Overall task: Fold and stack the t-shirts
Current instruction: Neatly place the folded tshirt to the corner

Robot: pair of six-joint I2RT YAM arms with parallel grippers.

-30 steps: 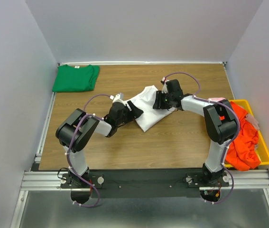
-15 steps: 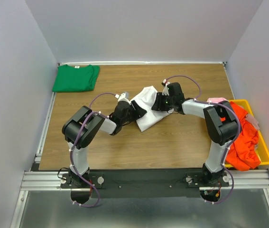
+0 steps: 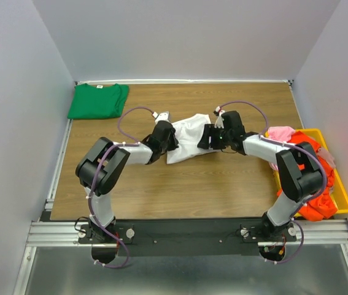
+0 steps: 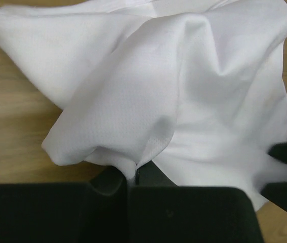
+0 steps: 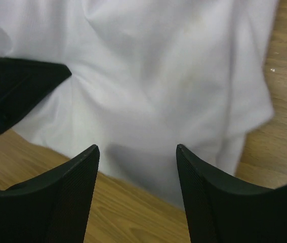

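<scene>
White mass at mid-table, top view: what is it, and what flanks it? (Student)

The white t-shirt (image 3: 188,136), crumpled on the wooden table (image 3: 186,190). The left gripper (image 3: 169,134) meets its left edge, the right gripper (image 3: 209,136) its right edge. A green t-shirt (image 3: 98,101) lies folded at the far-left corner, well apart. At the table's right edge a yellow bin (image 3: 345,203) holds an orange-red t-shirt (image 3: 313,208) and a pink t-shirt (image 3: 279,132). (Legend)

Left wrist view? (Student)

Jaws closed together, a raised fold of the white cloth pinched between them. The rest of the shirt spreads away over bare wood. (Legend)

Right wrist view? (Student)

The two black fingers (image 5: 67,202) stand well apart and grip nothing. The shirt's near hem lies in the gap between them. Whether the tips touch the cloth cannot be told. (Legend)
</scene>
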